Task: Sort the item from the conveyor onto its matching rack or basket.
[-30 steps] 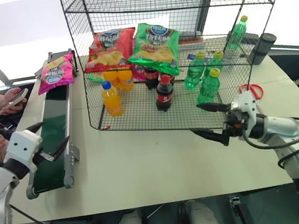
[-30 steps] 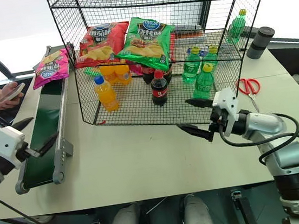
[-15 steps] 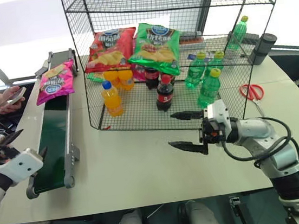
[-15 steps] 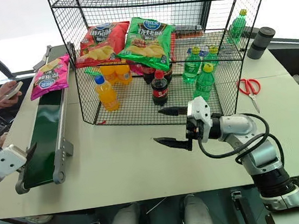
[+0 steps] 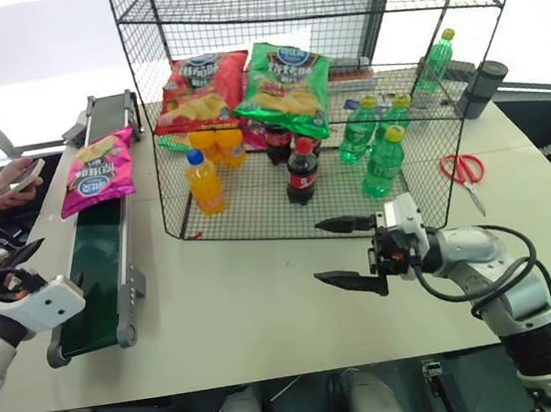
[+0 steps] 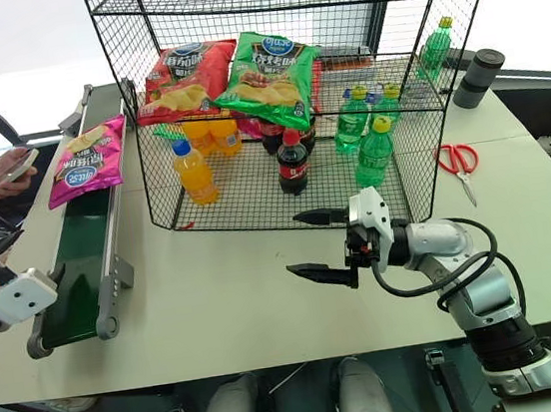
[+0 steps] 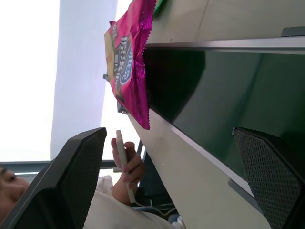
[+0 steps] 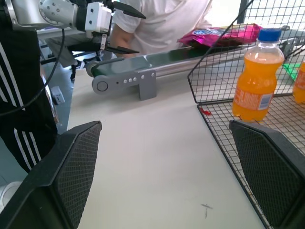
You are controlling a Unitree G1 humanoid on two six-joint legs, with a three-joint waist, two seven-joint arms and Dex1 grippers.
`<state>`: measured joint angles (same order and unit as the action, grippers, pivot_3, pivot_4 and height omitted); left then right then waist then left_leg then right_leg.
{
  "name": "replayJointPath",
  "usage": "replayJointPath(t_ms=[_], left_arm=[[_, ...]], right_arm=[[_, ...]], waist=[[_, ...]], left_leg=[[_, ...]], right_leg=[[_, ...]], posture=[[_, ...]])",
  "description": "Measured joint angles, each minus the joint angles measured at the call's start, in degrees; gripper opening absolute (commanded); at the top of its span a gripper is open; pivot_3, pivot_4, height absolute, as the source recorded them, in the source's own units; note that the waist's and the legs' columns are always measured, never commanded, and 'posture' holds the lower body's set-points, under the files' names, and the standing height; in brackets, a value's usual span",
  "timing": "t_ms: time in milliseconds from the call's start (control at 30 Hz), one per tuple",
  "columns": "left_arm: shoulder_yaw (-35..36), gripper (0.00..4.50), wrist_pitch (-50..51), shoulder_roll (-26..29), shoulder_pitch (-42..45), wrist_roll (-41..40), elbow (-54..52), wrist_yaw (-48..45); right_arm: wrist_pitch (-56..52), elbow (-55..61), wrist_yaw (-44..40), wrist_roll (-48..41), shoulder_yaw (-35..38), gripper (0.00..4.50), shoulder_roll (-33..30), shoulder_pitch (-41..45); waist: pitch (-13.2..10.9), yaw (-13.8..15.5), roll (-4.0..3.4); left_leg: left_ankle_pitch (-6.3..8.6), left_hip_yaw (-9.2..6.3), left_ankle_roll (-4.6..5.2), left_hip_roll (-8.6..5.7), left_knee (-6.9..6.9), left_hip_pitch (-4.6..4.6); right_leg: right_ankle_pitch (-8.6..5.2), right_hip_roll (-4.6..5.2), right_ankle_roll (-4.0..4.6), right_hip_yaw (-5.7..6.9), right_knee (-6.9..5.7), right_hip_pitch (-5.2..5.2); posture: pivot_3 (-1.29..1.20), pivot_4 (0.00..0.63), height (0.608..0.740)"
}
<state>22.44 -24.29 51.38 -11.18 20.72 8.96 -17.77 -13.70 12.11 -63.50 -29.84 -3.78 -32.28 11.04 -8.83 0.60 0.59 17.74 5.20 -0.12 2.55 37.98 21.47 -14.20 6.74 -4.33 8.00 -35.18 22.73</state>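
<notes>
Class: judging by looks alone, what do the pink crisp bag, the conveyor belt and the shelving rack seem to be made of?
Pink crisp bag: probably glossy plastic foil, crinkled and shiny.
Conveyor belt: likely smooth rubber or plastic, dark green with sheen, between grey metal rails.
Shelving rack: apparently black coated wire, thin open grid.

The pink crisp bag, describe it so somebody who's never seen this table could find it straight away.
Find the long dark green conveyor left of the black wire rack. The pink crisp bag lies on the belt's far half. The red crisp bag and green crisp bag sit inside the rack instead.
</notes>
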Motion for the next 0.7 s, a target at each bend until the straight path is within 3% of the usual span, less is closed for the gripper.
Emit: replayJointPath(t_ms=[700], left_arm=[[-4.1, 4.50, -1.6, 0.4, 2.9, 0.1, 4.0, 2.0]], right_arm=[[1.8, -0.2, 1.6, 2.3, 0.4, 4.47, -0.2, 0.4]], waist=[[0.0, 0.0, 0.02]], left_leg=[[0.00, 0.05, 0.00, 0.01, 0.00, -0.02]], right_leg=[[0.00, -0.01, 0.00, -0.01, -0.02, 0.00]], posture=[[0.00, 0.150, 0.740]])
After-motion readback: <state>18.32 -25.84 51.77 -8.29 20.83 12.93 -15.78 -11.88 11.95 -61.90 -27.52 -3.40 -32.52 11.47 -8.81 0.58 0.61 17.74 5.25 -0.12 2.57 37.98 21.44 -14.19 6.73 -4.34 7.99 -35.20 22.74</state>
